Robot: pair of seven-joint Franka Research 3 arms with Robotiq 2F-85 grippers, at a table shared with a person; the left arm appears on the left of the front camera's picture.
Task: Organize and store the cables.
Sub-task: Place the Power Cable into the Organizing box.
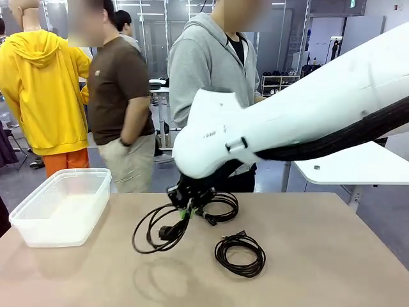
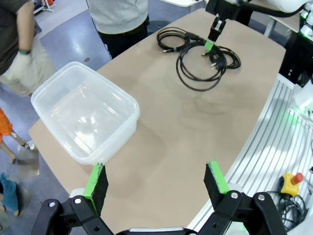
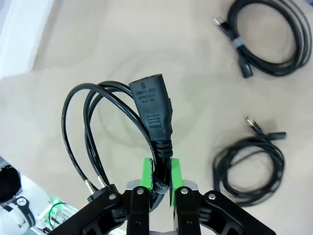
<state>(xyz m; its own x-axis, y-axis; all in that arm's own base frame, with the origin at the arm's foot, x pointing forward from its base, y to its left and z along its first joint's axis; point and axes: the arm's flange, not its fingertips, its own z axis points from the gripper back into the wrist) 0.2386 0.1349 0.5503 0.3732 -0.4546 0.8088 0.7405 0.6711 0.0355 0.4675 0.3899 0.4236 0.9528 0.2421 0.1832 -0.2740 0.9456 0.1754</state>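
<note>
My right gripper (image 1: pixel 187 209) is shut on a black cable (image 1: pixel 155 231) wound in a loose coil with a chunky plug. The coil hangs just above the brown table, casting a shadow below it. In the right wrist view the fingers of the right gripper (image 3: pixel 160 169) clamp the cable (image 3: pixel 152 110) just behind its plug. A second coiled cable (image 1: pixel 222 206) lies behind the gripper, and a third (image 1: pixel 239 254) lies nearer the front. My left gripper (image 2: pixel 156 178) is open and empty, high over the table's left end, far from the held cable (image 2: pixel 195 73).
A clear plastic bin (image 1: pixel 57 220) stands empty at the table's left end; it sits ahead of the left gripper as the bin (image 2: pixel 51 81). A person in a grey hoodie (image 1: pixel 211 64) stands at the far edge. Other people stand behind on the left.
</note>
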